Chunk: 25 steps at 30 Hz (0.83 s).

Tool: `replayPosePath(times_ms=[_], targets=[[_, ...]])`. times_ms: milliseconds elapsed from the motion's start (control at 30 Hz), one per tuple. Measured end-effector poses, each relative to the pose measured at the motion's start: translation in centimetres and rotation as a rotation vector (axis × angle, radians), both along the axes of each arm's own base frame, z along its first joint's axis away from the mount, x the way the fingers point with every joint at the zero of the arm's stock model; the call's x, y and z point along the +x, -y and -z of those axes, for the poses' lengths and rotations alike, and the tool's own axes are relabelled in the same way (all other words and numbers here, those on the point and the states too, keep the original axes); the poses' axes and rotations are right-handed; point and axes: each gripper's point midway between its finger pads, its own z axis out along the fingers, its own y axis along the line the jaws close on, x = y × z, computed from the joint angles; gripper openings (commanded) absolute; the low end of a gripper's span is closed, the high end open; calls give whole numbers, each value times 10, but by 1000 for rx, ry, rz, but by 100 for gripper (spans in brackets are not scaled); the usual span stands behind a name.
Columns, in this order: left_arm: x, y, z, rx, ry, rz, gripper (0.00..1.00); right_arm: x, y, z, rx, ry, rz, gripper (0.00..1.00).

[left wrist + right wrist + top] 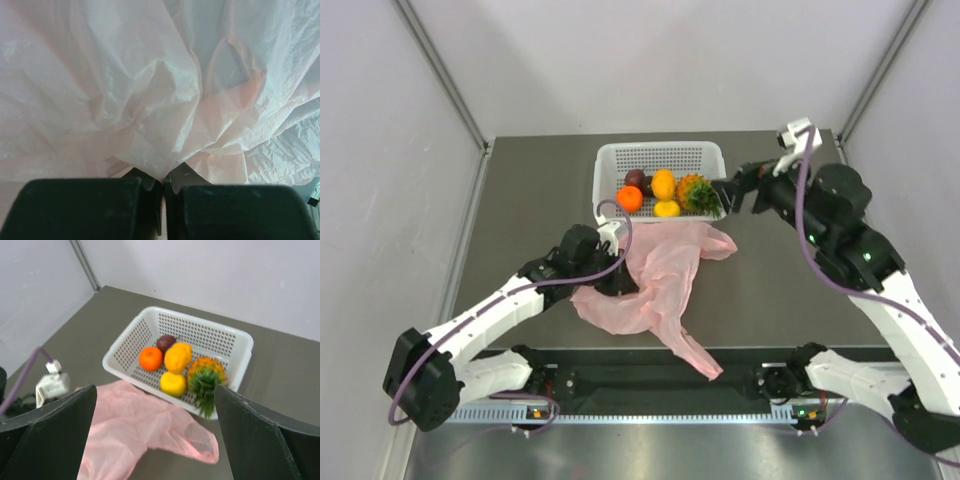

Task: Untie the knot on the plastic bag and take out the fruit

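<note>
Bag (655,275) is laid crumpled on the table (780,300), just in front of the basket (660,152). A fold of it is pinched between the pressed-together jaws of the left gripper (613,281). Fruit (663,192) is found in the basket, pineapple (697,192) at its right end. Right gripper (732,195) is held spread wide beside that end, close to the pineapple.

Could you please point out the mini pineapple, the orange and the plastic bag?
mini pineapple (209,369): right wrist view, body.
orange (150,358): right wrist view, centre.
plastic bag (655,272): top external view, crumpled middle.
</note>
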Motion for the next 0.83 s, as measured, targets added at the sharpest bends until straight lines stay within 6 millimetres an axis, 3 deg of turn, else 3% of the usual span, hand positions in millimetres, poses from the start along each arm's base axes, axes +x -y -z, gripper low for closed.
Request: replayPosePath(times_ms=[167,433,567,833], targets=[[7,4,-14,-15,38,1,0,-43,33,14,-3,-14,26,100],[7,7,-22,-29,56,30,0,-129,91,-28,151,154,49,100],[8,9,-28,-37,65,38,0,-145,103,-35,189,192,52,100],[11,12,-38,-49,84,42,0,-144,103,-26,174,161,61,100]])
